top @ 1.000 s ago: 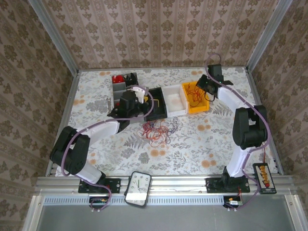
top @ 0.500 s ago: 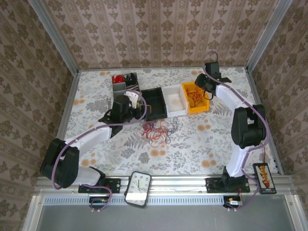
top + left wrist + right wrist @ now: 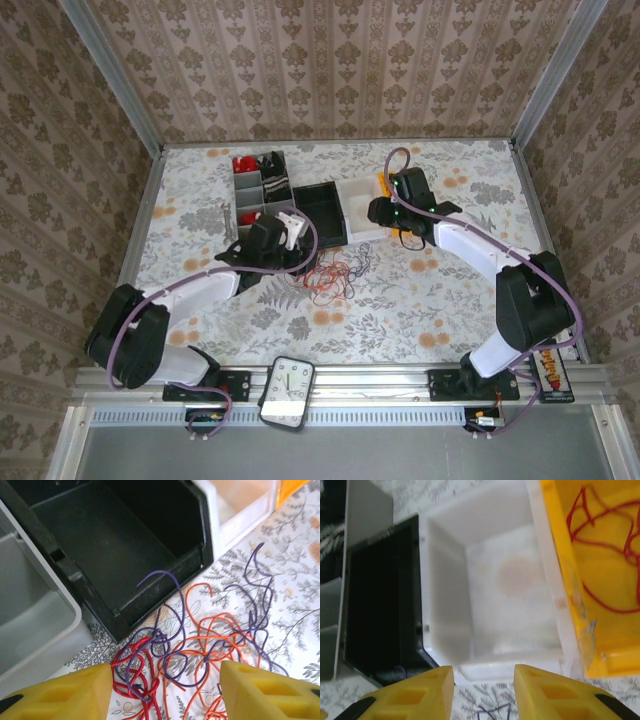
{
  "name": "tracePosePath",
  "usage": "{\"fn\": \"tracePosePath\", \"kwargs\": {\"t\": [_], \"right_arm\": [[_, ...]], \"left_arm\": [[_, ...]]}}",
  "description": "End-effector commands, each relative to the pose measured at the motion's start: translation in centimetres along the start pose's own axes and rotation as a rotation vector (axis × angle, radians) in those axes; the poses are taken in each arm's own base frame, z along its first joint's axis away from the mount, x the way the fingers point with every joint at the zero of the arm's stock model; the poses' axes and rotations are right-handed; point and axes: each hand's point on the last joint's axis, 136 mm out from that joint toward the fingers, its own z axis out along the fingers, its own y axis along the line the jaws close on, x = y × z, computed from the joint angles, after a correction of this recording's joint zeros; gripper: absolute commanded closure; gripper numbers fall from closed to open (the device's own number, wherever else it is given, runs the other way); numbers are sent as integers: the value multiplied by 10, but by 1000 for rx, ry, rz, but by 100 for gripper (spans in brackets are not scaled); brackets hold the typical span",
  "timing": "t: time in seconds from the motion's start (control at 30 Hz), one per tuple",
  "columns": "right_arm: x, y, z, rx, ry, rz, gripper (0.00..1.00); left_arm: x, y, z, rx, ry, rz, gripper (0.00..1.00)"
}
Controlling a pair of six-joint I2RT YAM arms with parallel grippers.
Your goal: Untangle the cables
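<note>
Both grippers open, cables loose mid-table.
My left gripper (image 3: 165, 690) hovers with fingers well apart and empty above the cables (image 3: 195, 650), tangled mid-table at the near corner of the black bin (image 3: 125, 545). My right gripper (image 3: 482, 687), parted and empty, hangs over the white bin (image 3: 515, 580). A red cable (image 3: 605, 560) lies in the yellow bin (image 3: 555, 545).

So the counter (image 3: 430, 300) is a flat top with a pale floral print. Across the far half there's a row of stuff sitting right on it. On the left is a grey plastic compartment organizer (image 3: 255, 190), then an open black plastic bin (image 3: 322, 212) just beside it. Next comes an open white plastic bin (image 3: 356, 200), with a yellow plastic bin (image 3: 602, 565) hard against that. Just in front of the black bin, a tangle of thin red, orange and purple cables (image 3: 325, 275) lies loose on the print, a few strands reaching the bin's near corner.
</note>
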Motion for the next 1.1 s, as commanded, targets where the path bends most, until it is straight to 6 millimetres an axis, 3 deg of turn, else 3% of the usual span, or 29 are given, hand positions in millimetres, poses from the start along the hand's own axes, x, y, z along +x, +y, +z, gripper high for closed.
{"fn": "tracePosePath", "kwargs": {"t": [0.0, 0.1, 0.2, 0.27, 0.37, 0.5, 0.63, 0.8, 1.07], "right_arm": [[23, 38, 1, -140, 74, -98, 59], [67, 62, 14, -192, 228, -220, 54], [110, 80, 24, -214, 370, -360, 48], [134, 90, 29, -207, 431, -465, 44], [151, 94, 39, -143, 461, -586, 42], [149, 68, 60, 44, 460, -624, 43], [165, 38, 62, 154, 531, -619, 54], [180, -3, 41, 221, 570, -555, 70], [182, -52, 4, 262, 555, -335, 72]], "left_arm": [[20, 7, 5, -27, 62, 6, 42], [15, 18, -6, -84, 7, -32, 38], [5, 45, -28, -206, -99, -129, 34], [1, 61, -42, -271, -158, -184, 31], [-5, 71, -57, -311, -203, -217, 29], [-5, 69, -59, -299, -188, -191, 28], [2, 61, -48, -250, -134, -162, 28], [7, 44, -30, -187, -77, -94, 29], [15, 6, 10, -67, 50, 55, 30]]}}
